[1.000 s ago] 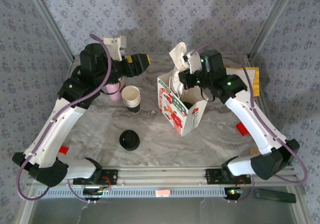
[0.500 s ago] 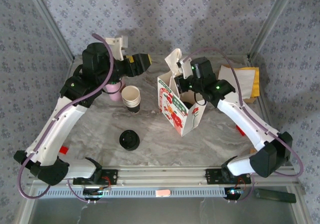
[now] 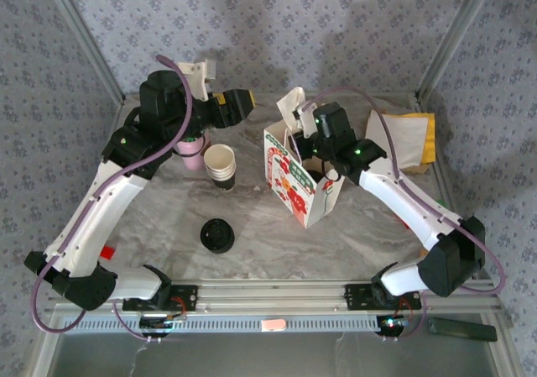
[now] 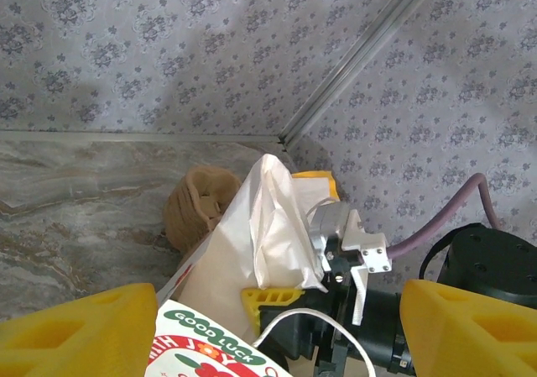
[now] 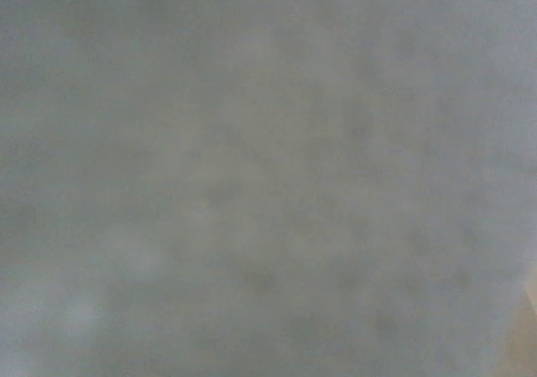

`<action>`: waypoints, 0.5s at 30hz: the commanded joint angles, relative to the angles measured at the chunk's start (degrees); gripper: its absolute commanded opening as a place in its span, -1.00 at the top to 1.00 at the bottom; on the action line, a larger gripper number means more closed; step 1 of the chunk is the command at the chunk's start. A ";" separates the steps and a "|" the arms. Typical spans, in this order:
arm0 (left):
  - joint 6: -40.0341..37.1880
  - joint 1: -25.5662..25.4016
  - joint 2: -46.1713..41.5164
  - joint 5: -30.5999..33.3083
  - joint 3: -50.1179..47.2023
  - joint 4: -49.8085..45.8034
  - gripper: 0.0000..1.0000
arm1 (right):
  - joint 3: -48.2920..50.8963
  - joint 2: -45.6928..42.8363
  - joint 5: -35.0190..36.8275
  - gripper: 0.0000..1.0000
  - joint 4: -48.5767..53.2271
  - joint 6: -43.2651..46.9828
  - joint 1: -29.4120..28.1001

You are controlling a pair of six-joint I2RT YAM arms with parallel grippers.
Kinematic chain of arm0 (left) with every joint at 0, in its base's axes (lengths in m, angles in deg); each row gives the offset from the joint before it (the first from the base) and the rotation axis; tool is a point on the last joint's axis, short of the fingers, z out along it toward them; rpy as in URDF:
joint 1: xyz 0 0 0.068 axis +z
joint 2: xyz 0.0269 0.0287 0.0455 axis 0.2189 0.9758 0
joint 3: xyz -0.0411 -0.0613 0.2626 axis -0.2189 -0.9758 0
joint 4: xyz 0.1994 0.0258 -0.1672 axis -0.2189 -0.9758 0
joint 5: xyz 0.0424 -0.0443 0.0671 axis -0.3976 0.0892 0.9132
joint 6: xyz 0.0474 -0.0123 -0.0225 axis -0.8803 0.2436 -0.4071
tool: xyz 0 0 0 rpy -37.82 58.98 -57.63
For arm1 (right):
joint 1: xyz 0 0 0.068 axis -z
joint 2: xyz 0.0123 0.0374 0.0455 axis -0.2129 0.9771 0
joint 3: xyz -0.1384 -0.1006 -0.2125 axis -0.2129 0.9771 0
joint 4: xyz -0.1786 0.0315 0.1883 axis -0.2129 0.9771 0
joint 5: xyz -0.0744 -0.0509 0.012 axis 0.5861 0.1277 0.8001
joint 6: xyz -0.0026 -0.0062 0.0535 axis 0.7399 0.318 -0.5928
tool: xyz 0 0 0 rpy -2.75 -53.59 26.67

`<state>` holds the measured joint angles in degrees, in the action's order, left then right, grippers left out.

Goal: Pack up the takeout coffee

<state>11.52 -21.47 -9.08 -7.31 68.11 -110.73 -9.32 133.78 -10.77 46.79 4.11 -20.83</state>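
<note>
Left hand (image 3: 237,106) fingers apart, raised above the surface (image 3: 168,217).
Right hand (image 3: 304,132) at paper bag (image 3: 295,194) rim; finger state cannot be determined.

My left arm (image 3: 92,209) and right arm (image 3: 411,205) share one build: white moulded link shells joined by black rounded joint housings. A lilac cable (image 3: 181,100) runs outside each arm in loose loops. Green indicator lights (image 3: 357,150) glow on the black housings of my right arm. A white bracket (image 3: 197,70) sits on top of my left wrist. My left end effector (image 3: 237,106) carries two blocky yellow fingers (image 4: 80,331) on a black body. My right end effector (image 3: 306,138) also has a yellow finger. It has a silver bracket (image 4: 348,238) with small screw holes, fixed to a black cylindrical body.
</note>
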 commanded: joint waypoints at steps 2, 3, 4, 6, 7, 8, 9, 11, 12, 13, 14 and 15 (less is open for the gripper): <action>-0.07 0.36 -0.34 -1.02 2.11 0.86 -0.52 | -0.49 -0.19 1.85 0.47 0.21 0.73 -0.62; -0.12 0.32 -0.37 -1.01 2.27 0.78 -0.52 | -0.65 -0.42 1.95 0.40 0.41 0.73 -0.71; -0.06 0.36 -0.36 -1.03 2.27 0.79 -0.52 | -0.92 -0.60 2.14 0.37 0.79 0.82 -0.85; -0.03 0.30 -0.32 -1.06 2.38 0.75 -0.52 | -1.39 -1.24 2.54 0.31 1.47 1.02 -0.97; -0.04 0.34 -0.32 -1.01 2.44 0.72 -0.52 | -1.57 -1.52 2.80 0.25 1.91 1.04 -0.97; -0.05 0.39 -0.35 -1.03 2.46 0.70 -0.52 | -1.88 -1.89 3.05 0.22 2.24 1.00 -0.98; -0.03 0.35 -0.37 -1.01 2.57 0.66 -0.52 | -2.14 -2.18 3.17 0.20 2.58 1.03 -0.93; 0.10 0.32 -0.46 -1.09 2.63 0.71 -0.52 | -2.82 -3.09 3.67 0.10 3.32 1.05 -1.06; 0.10 0.35 -0.41 -1.08 2.71 0.68 -0.52 | -3.18 -3.43 3.81 0.04 3.73 1.02 -1.07; 0.14 0.34 -0.41 -1.08 2.77 0.68 -0.52 | -3.50 -3.68 3.97 0.00 4.12 0.98 -1.07; 0.21 0.32 -0.37 -1.02 2.81 0.71 -0.52 | -3.87 -3.99 4.07 -0.03 4.47 0.91 -1.07; 0.24 0.30 -0.34 -1.04 2.81 0.76 -0.52 | -4.16 -4.19 4.08 -0.06 4.73 0.79 -1.06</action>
<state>11.52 -21.47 -9.08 -7.31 68.92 -110.78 -10.63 132.01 -8.08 49.87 5.01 -21.51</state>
